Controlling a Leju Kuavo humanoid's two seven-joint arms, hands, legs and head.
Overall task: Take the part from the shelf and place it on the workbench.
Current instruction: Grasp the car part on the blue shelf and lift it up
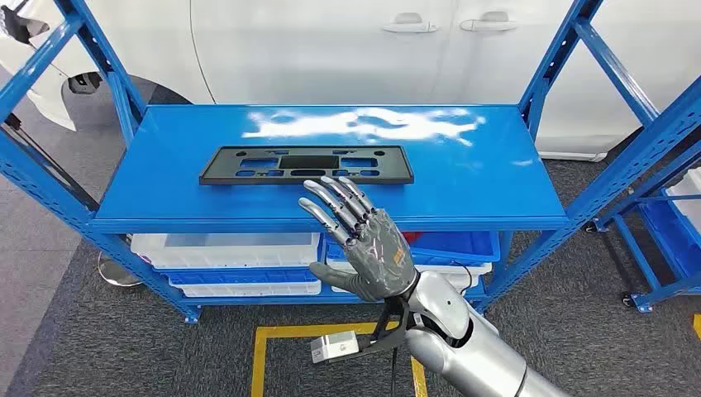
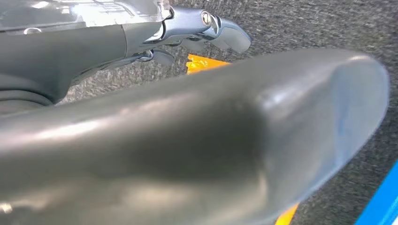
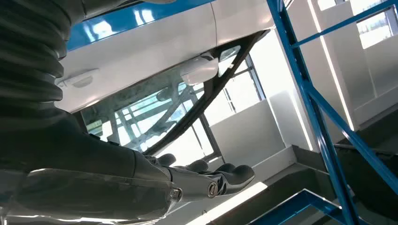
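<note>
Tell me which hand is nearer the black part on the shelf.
Right. The right hand is raised just in front of the black part, fingers spread, not touching it. The left hand hangs low over the floor.

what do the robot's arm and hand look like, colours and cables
The right arm is smooth silver with rounded joint housings. The right hand has a dark grey back, silver-grey segmented fingers and a thick grey thumb. A black cable runs at the wrist beside a small white box. The left hand shows glossy dark grey.

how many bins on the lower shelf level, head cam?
About 5 visible. A white bin at left with a blue bin and another white bin stacked under it, and another blue bin over a white one at right, partly behind the right hand. More may be hidden behind the hand and shelf edge.
</note>
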